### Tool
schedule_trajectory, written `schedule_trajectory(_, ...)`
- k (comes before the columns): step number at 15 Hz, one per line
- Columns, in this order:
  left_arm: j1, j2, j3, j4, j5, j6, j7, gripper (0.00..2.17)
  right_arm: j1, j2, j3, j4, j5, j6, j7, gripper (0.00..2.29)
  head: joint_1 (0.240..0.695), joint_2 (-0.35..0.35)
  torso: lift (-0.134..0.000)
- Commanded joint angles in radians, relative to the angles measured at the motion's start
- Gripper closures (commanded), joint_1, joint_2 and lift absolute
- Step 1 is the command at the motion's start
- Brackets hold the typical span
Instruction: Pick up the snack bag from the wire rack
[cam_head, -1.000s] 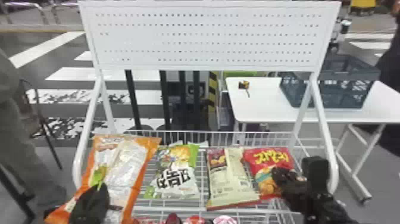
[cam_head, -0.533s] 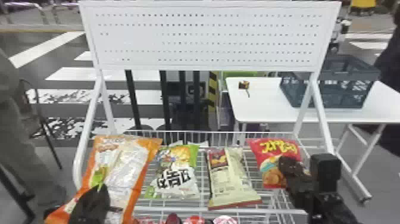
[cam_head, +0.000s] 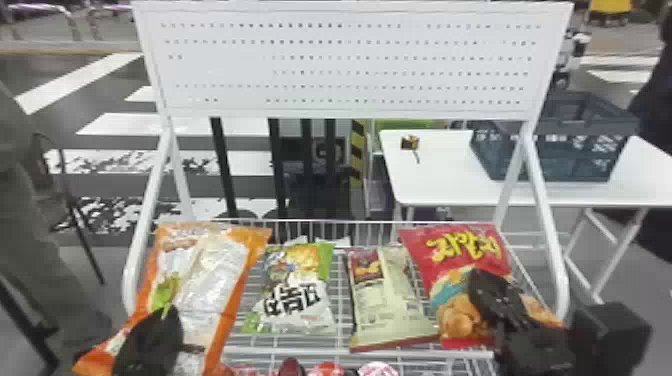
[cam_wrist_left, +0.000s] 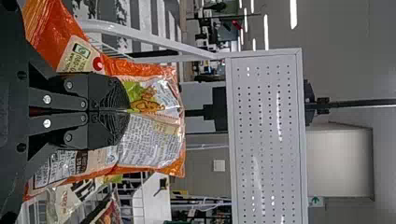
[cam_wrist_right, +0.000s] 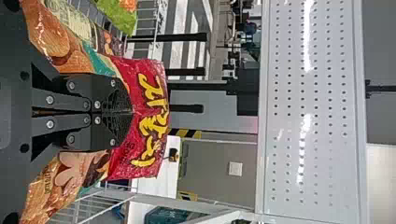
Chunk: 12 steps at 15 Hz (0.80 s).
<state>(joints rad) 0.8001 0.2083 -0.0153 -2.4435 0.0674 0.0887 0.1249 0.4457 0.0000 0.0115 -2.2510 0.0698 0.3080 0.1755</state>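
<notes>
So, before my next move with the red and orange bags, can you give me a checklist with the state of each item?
1. Right fingers closed on the red bag: ok.
2. Left fingers closed on the orange bag: not ok; they rest shut on top of it.
3. Red bag's underside clear of the wire rack: cannot tell.
4. Red bag not touching the cream bag beside it: cannot tell; their edges meet in the head view.
5. Orange bag within the frame's left side rail: not ok; its near left corner looks to reach past it.
6. Green-and-white bag free of both grippers: ok.
</notes>
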Motion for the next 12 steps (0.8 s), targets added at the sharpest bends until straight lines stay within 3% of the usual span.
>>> schedule_trajectory(1,-0.001,0.0,0.001,0.003,0.002,0.0,0.001,1.87,0.153,0.001,-0.01,-0.099,-0.019,-0.109,-0.001,2.25,0.499,0.0,0.0)
schedule_trajectory(6,-0.001,0.0,0.008,0.001,0.002,-0.006,0.005,1.86,0.378,0.001,-0.068,-0.197,-0.088,-0.281,-0.002,2.25,0.499,0.0,0.0)
schedule_trajectory(12,0.011,-0.001,0.008,-0.011,0.0,-0.006,0.005,1.86,0.396,0.001,-0.068,-0.197,-0.1,-0.303,-0.004,2.25,0.499,0.0,0.0)
